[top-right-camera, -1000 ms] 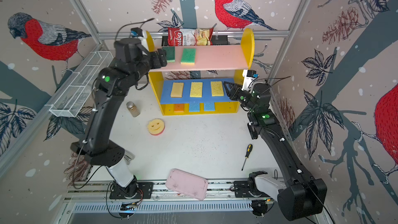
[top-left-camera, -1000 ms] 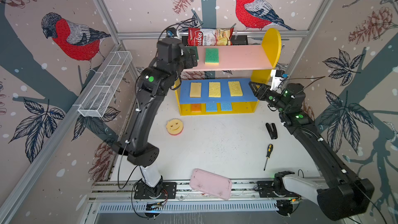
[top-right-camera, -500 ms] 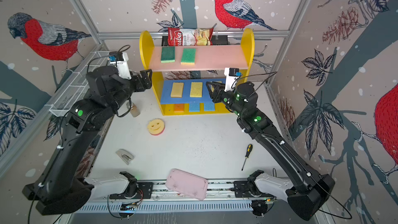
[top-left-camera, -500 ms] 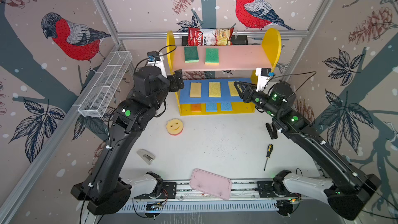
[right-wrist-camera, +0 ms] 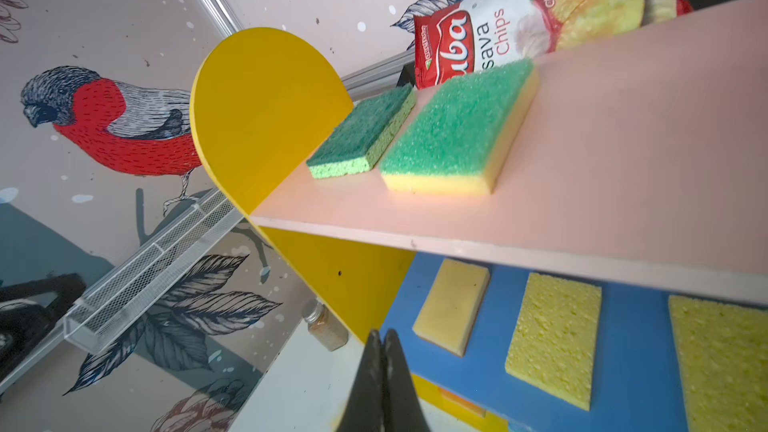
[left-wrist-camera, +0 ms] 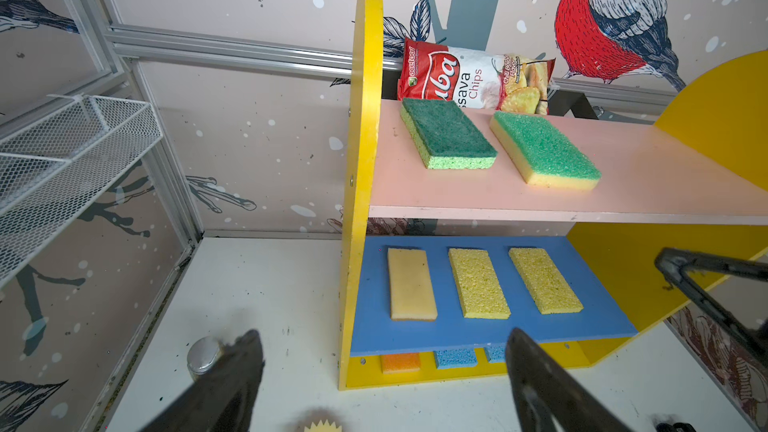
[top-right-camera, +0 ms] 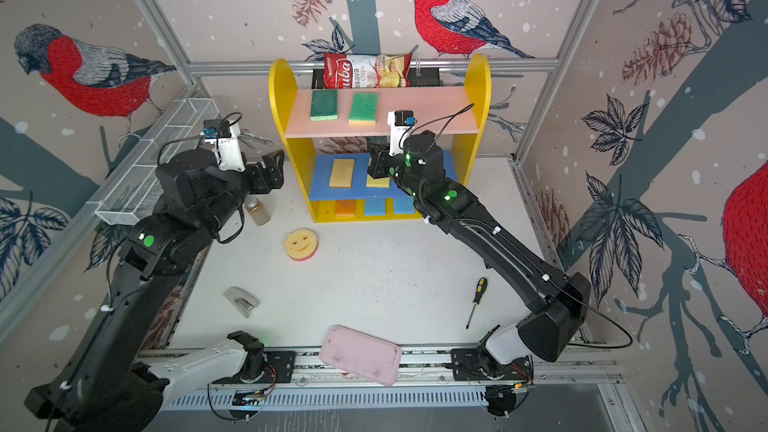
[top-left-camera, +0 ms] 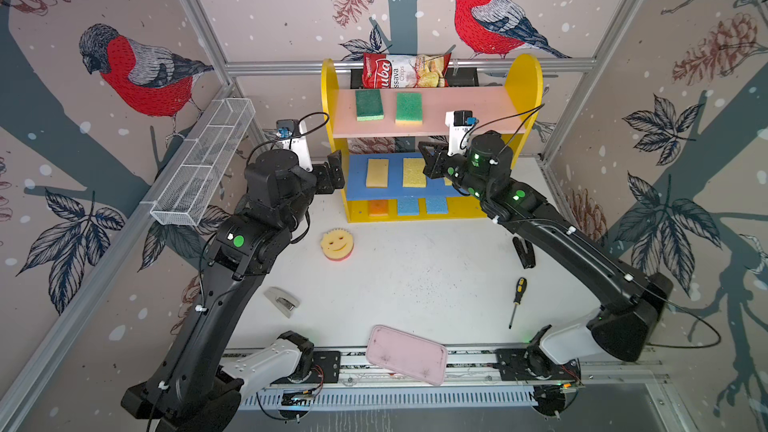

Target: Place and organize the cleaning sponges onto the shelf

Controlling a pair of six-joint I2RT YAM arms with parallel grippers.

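Lying on the table in front of the shelf (top-left-camera: 524,89), the smiley sponge (top-left-camera: 337,244) is the one piece unplaced. Soft and round, it could squash or slip in a pinch. Farther back, the left gripper (top-left-camera: 337,171) gapes wide and empty, high above the table and well clear of a jar (top-right-camera: 257,210). The right gripper (right-wrist-camera: 382,347), pinched closed on nothing, hangs by the blue board, where a swing could skew the yellow sponges (top-left-camera: 414,172). Eight sponges sit on the boards. Behind, a bag (top-left-camera: 405,71) reads "uba" and "ssava Chips".
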